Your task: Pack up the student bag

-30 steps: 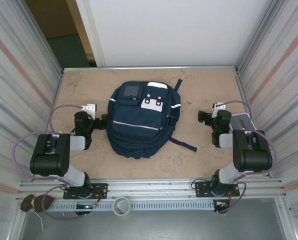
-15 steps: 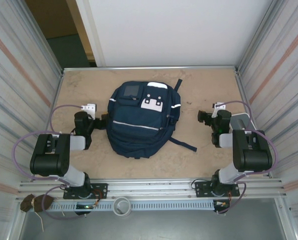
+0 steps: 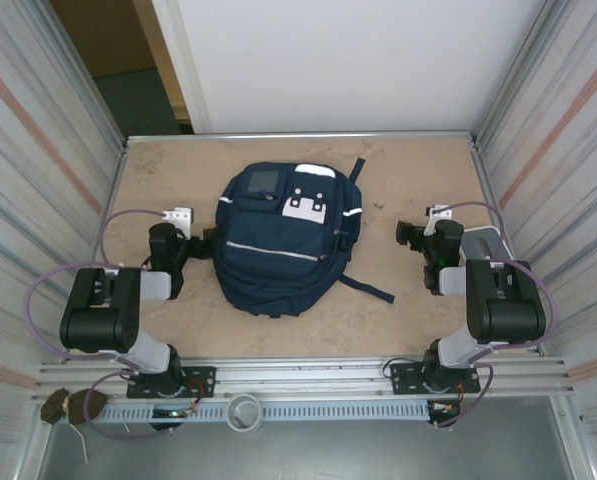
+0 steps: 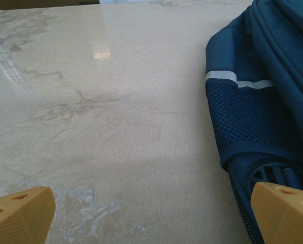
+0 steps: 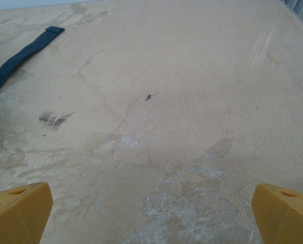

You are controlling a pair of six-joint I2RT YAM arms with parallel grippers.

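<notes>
Marbled beige table (image 3: 178, 170) between ribbed metal walls (image 3: 38, 150). The overhead view gives the student bag (image 3: 283, 250) its white patch (image 3: 306, 207), the left wrist view its mesh pocket (image 4: 242, 117), the right wrist view a loose strap (image 5: 19, 53). The left gripper (image 3: 198, 240) is spread wide and empty, bag just beside its right finger; the right gripper (image 3: 410, 234) is spread and empty, bag well to its left

Beige table (image 3: 418, 320), student bag (image 3: 278, 250) lying centrally
</notes>
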